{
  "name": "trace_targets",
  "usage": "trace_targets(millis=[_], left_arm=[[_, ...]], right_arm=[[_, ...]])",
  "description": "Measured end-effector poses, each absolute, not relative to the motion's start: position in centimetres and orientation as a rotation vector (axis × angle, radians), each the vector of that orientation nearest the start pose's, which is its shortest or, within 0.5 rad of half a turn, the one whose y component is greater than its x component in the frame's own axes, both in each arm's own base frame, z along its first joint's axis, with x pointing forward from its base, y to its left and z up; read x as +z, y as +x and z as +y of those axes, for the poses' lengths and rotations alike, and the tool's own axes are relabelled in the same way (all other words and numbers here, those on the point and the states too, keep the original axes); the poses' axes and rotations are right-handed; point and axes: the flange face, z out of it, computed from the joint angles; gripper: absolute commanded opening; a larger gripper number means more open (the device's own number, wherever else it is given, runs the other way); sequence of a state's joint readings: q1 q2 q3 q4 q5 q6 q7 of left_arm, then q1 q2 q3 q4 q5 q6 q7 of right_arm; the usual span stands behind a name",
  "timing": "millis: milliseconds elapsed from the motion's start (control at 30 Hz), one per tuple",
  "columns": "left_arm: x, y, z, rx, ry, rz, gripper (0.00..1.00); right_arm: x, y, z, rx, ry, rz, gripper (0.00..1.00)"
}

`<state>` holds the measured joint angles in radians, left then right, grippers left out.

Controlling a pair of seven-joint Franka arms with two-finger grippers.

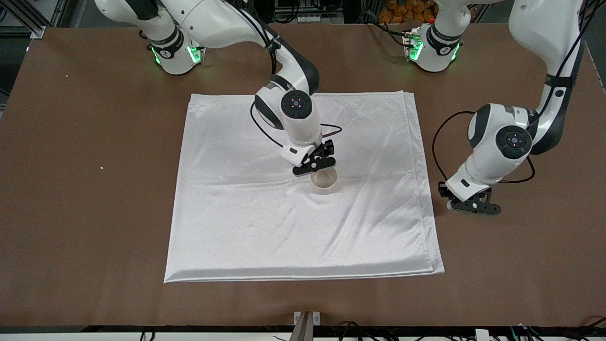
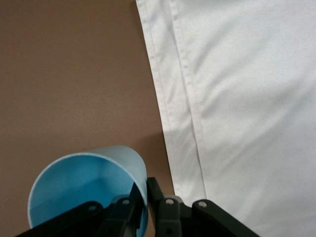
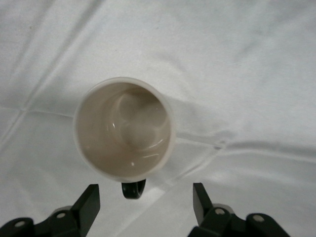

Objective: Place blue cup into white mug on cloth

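Note:
The white mug (image 1: 325, 180) stands upright on the cloth (image 1: 236, 213) near its middle. My right gripper (image 1: 315, 163) hangs low over the mug's side. In the right wrist view the mug (image 3: 123, 128) is empty. Its dark handle (image 3: 133, 188) lies between my open right gripper's (image 3: 145, 197) fingers, touching neither. My left gripper (image 1: 473, 207) is low over the brown table beside the cloth's edge at the left arm's end. In the left wrist view it (image 2: 144, 190) is shut on the blue cup's (image 2: 84, 182) wall, one finger inside and one outside. The front view hides the cup.
The cloth's folded double edge (image 2: 173, 98) runs close beside the blue cup. Bare brown table (image 1: 521, 260) surrounds the cloth on all sides. The arm bases (image 1: 175, 57) stand along the table's edge farthest from the front camera. A small mount (image 1: 305, 322) sits at the nearest edge.

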<state>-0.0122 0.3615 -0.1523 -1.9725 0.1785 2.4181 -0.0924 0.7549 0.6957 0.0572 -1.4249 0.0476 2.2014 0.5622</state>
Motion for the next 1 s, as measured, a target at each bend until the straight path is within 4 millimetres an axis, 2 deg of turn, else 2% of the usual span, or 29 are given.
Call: trace_targets(millis=[100, 267, 500, 733, 867, 1000], left_arm=[[30.1, 61.2, -10.7, -0.154, -3.069, 0.315, 0.0], [31.2, 60.9, -13.4, -0.146, -3.074, 0.38, 0.0], [33.1, 59.7, -19.0, -0.16, -3.088, 0.499, 0.0], [35.3, 57.6, -26.0, -0.172, -3.115, 0.575, 0.0], [36.4, 55.5, -31.1, -0.158, -3.121, 0.598, 0.0], [37.1, 53.2, -35.9, -0.168, -3.104, 0.645, 0.0]], right_arm=[[32.4, 52.0, 50.9, 0.003, -3.034, -0.28, 1.0], [38.8, 53.7, 46.5, 0.072, -3.057, -0.203, 1.0], [47.7, 55.7, 38.4, 0.105, -3.07, -0.074, 1.0], [54.5, 56.9, 31.0, 0.025, -3.043, -0.107, 1.0], [57.8, 57.0, 27.2, -0.037, -3.034, -0.103, 1.0], [60.9, 57.1, 22.9, -0.097, -3.032, -0.027, 1.0]])
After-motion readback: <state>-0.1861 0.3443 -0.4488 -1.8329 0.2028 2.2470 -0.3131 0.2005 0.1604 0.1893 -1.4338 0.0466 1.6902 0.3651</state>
